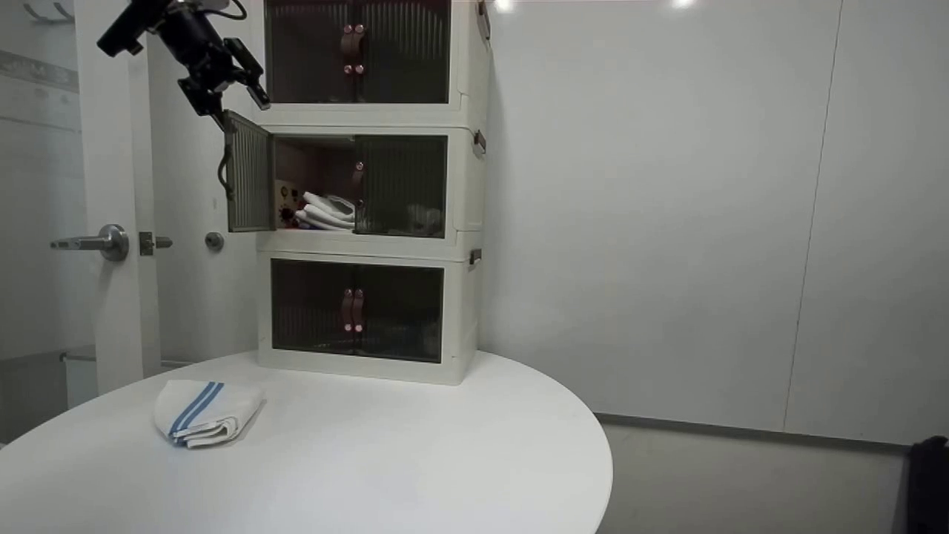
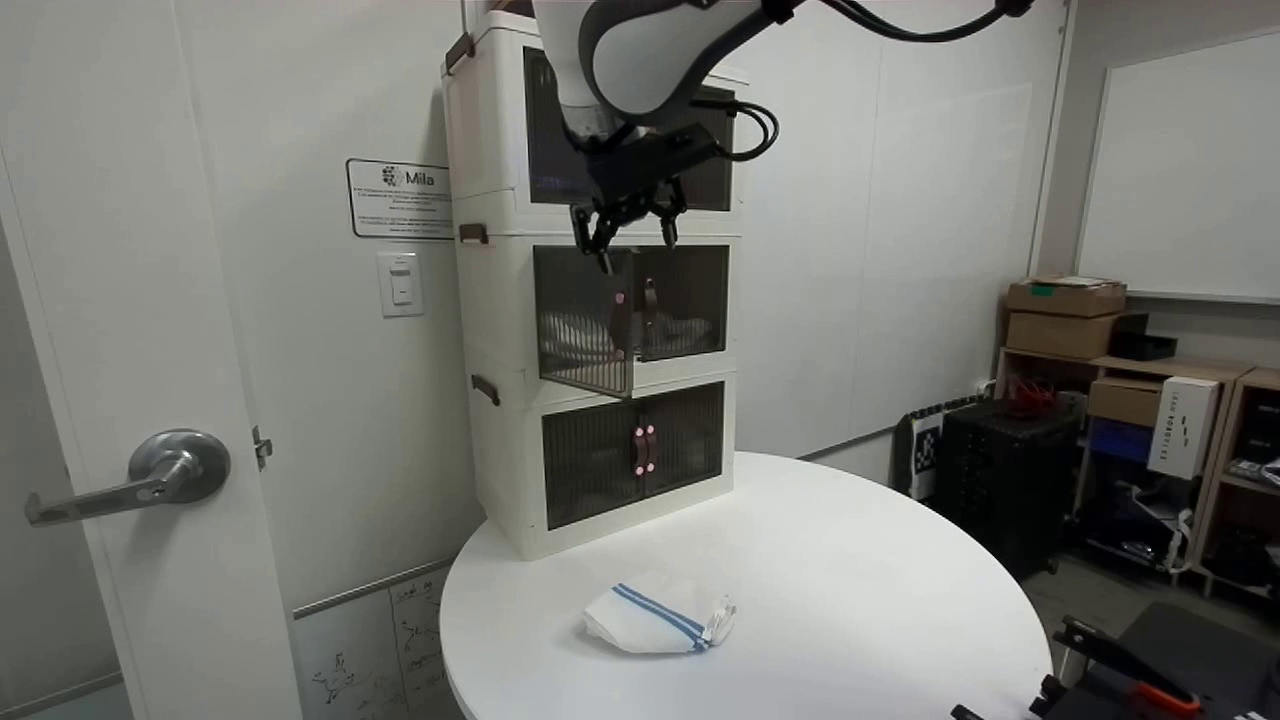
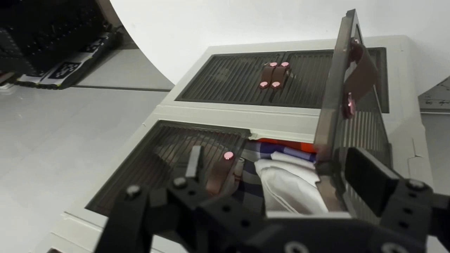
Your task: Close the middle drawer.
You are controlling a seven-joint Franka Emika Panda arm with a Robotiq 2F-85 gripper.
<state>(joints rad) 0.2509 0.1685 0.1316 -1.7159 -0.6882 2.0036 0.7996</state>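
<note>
White-framed middle drawer [image 1: 466,185]: smoky ribbed right door [image 1: 402,185] looks shut, left door [image 1: 250,174] open, yet to close. Black end effector [image 2: 638,254] spread near its top (contact unclear).

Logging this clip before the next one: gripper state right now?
Gripper: open, jaws apart, holding nothing; whether it touches the middle drawer's open panel can't be told.

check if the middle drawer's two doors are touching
Apart: in the wrist view, the open door stands away from the closed door, with white cloth visible in the gap.
</note>
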